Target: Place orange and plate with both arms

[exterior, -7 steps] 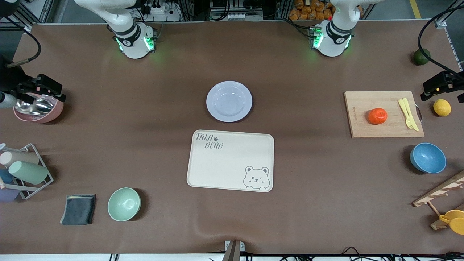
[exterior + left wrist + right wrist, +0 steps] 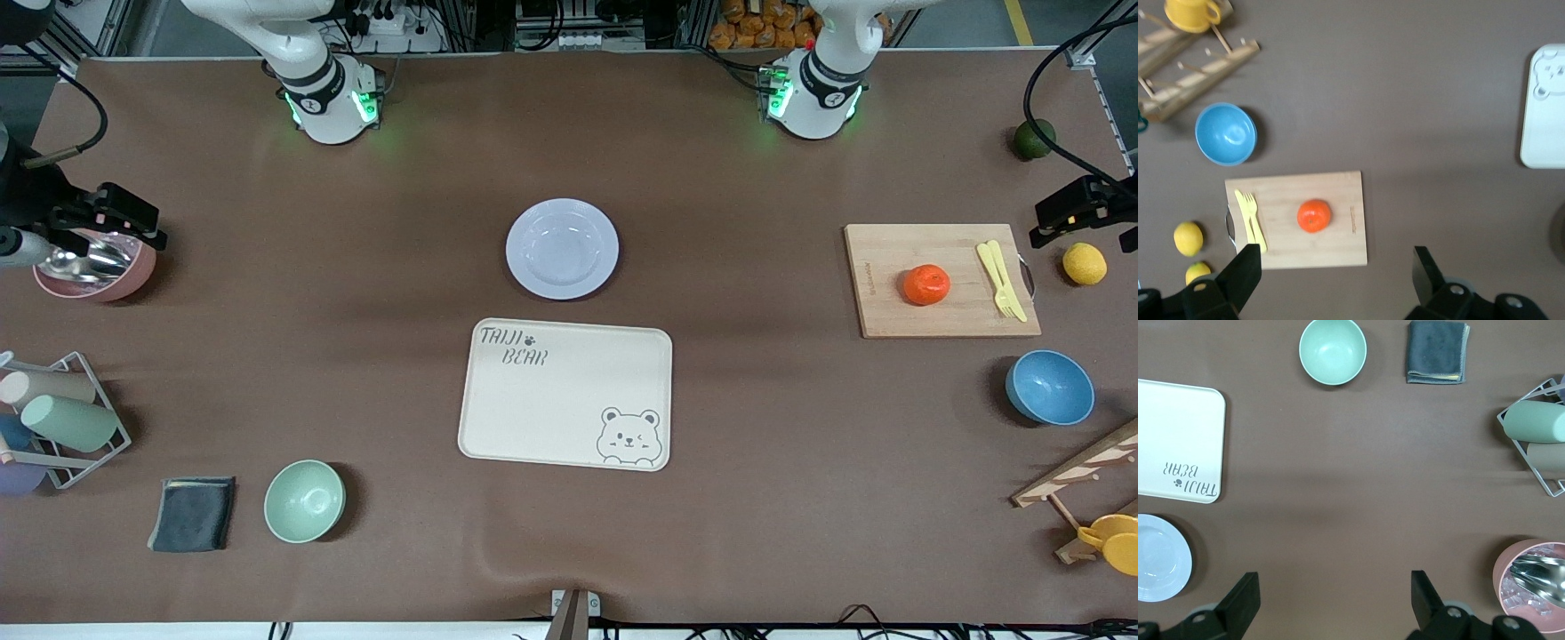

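Resting on the wooden cutting board (image 2: 941, 280), the orange (image 2: 925, 284) lies beside a yellow plastic fork (image 2: 1000, 280), well below the left gripper (image 2: 1335, 267), whose fingers stand wide apart and hold nothing. The plate (image 2: 562, 248) sits bare on the worktop (image 2: 756, 427) next to the cream bear tray (image 2: 565, 393), below and to one side of the right gripper (image 2: 1335, 590), also spread wide and empty, which hangs near a pink bowl (image 2: 93, 267) holding metal cutlery.

Both arms look parked high, so the reach seems not yet begun. A good approach would likely bring the left gripper down centred over the orange, closing gently since round fruit can roll, and clear of the fork. The plate's shallow rim probably calls for a low, angled pinch at its edge.

The blue bowl (image 2: 1050, 388) and green bowl (image 2: 304, 500) are empty.
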Tool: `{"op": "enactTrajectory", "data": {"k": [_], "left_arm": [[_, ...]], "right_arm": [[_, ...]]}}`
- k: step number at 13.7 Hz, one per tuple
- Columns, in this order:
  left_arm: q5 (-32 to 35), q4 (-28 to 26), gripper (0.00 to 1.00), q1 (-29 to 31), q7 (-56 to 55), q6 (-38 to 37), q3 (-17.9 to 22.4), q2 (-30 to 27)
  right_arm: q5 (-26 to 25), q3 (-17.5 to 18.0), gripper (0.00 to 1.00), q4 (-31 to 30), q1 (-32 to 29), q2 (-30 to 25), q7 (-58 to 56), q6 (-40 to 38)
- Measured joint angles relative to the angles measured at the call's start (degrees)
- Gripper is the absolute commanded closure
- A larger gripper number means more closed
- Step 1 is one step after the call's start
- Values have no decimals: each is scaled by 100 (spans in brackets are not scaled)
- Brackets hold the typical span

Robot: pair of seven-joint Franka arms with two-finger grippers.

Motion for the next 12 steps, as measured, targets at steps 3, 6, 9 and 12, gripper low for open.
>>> {"op": "enactTrajectory", "data": {"k": [3, 6, 9, 12], "left_arm": [[9, -801, 0, 137, -299, 454, 8, -46], [10, -2382, 0, 287, -337, 1727, 11, -355], [12, -3648, 0, 527, -381, 2664, 14, -553], [13, -4241, 0, 760, -362, 3067, 20, -566]], "right_arm": [[0, 0, 0, -13, 33, 128, 0, -10], [0, 1, 0, -61, 57, 245, 0, -15], [0, 3, 0, -120, 108, 295, 0, -51], [34, 3, 0, -260, 115, 415, 0, -46]]}}
